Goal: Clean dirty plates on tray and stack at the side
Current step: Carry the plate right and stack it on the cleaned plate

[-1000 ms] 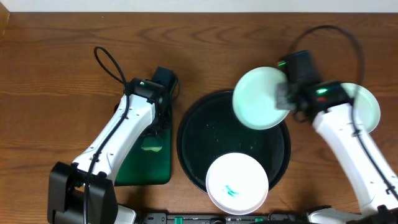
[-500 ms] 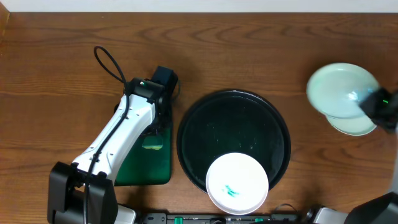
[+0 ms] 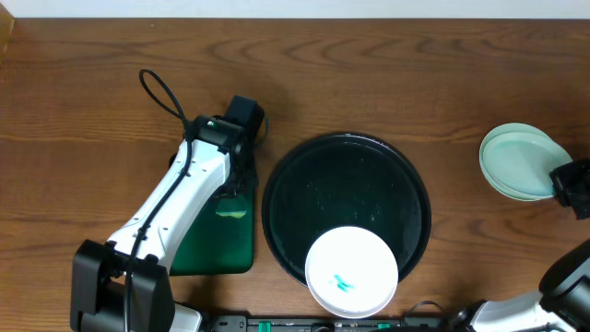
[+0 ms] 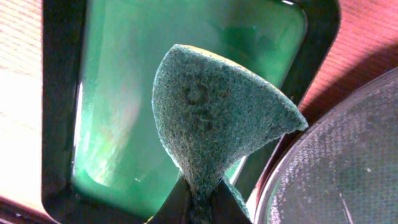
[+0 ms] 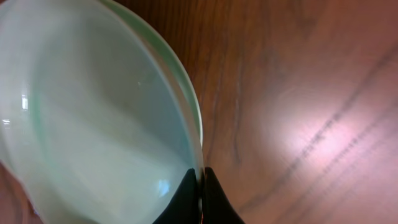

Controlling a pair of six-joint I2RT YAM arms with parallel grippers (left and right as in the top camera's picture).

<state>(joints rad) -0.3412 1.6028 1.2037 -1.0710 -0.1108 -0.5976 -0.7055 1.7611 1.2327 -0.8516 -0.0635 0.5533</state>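
The round black tray [image 3: 304, 198] lies mid-table. One white plate [image 3: 351, 271] with a teal scribble sits on the tray's front edge. At the far right, a clean pale-mint plate [image 3: 521, 159] rests over another plate whose rim [image 3: 505, 190] peeks out below it. My right gripper [image 5: 200, 186] is shut on the upper plate's rim [image 5: 93, 118]. My left gripper [image 4: 198, 200] is shut on a green sponge [image 4: 214, 115] above the small green tray [image 4: 118, 112], beside the black tray's rim [image 4: 348, 155].
The small dark green rectangular tray [image 3: 214, 242] lies left of the black tray, under my left arm [image 3: 184, 198]. A black cable [image 3: 159, 88] loops behind the left arm. Bare wooden table surrounds everything.
My right gripper carried the clean plate from above the tray's back right rim out to the far right and lowered it onto the plate lying there. The left arm stayed put.
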